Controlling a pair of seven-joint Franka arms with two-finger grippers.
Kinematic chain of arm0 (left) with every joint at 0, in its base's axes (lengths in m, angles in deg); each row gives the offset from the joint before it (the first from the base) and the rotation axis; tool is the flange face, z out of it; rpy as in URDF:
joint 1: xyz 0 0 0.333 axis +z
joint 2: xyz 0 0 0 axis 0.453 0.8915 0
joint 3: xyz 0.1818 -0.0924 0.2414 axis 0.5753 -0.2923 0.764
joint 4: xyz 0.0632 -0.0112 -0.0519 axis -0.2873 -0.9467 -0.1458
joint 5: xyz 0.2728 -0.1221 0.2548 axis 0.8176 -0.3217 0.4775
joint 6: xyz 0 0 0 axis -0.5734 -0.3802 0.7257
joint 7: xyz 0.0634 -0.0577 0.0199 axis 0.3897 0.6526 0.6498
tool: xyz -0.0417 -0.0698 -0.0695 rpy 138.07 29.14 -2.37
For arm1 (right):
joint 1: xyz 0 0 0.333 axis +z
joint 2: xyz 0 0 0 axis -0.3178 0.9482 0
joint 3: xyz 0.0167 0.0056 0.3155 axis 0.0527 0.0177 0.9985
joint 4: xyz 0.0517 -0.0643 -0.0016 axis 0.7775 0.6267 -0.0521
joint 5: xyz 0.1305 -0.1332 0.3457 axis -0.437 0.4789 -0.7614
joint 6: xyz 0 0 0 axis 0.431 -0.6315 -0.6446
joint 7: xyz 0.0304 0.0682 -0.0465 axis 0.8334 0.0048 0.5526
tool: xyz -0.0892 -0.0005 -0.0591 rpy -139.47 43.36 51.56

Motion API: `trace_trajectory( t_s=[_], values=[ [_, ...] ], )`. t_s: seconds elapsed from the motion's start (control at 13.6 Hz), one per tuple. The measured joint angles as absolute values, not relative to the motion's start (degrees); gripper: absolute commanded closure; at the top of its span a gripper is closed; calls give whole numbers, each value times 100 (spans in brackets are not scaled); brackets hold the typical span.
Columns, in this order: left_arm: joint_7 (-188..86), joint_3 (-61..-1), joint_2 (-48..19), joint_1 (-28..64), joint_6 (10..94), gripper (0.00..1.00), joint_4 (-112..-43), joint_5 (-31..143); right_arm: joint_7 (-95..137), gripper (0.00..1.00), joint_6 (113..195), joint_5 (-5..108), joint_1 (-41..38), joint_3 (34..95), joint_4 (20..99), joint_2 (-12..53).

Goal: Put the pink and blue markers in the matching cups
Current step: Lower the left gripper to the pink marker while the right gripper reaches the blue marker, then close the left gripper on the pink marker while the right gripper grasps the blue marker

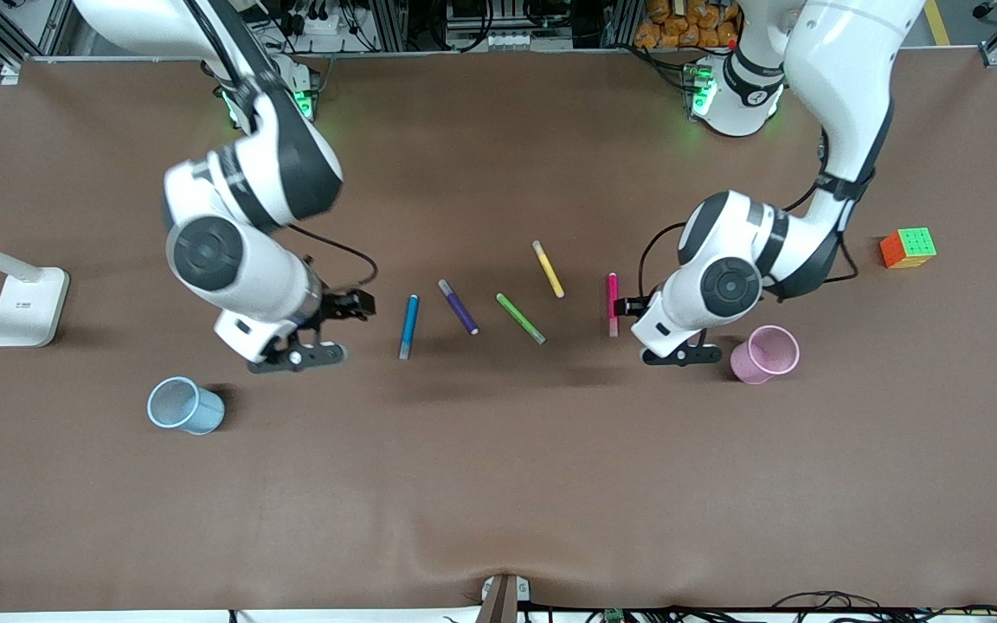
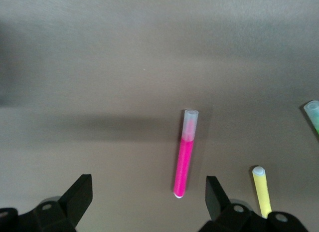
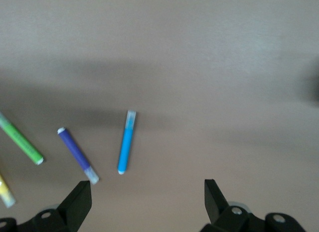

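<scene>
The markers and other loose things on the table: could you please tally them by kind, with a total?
Markers: 5 – blue marker, purple marker, green marker, yellow marker, pink marker
Cups: 2 – blue cup, pink cup
Puzzle cubes: 1 – puzzle cube
Lamp bases: 1 – white lamp base
Total: 9

Brown table [image 1: 498, 484] with five pens [image 1: 520, 317], pink cup [image 1: 765, 354], blue cup [image 1: 184, 405], cube [image 1: 908, 247], lamp base [image 1: 28, 306].
</scene>
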State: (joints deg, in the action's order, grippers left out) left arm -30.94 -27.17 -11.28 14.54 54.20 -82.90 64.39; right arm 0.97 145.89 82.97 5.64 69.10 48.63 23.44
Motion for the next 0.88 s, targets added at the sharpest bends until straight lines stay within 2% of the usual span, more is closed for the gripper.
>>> trace_trajectory(
  t_s=[0.29, 0.37, 0.66, 0.88],
  values=[
    [-3039, -2725, -683, 1170, 5446, 0, -7978, 6430, 91, 0, 15440, 8299, 707, 6906, 4907, 3084],
    [-3017, -2725, -556, 1122, 5471, 3, -7903, 6430, 83, 0, 15602, 8299, 739, 6906, 4917, 3222],
    [-3013, -2713, -125, 1109, 5541, 20, -7703, 6431, -226, 0, 16366, 8299, 911, 6907, 5291, 3496],
    [-3013, -2714, -63, 1108, 5541, 33, -7672, 6431, -756, 0, 16562, 8309, 1243, 6901, 5453, 3550]
  ],
)
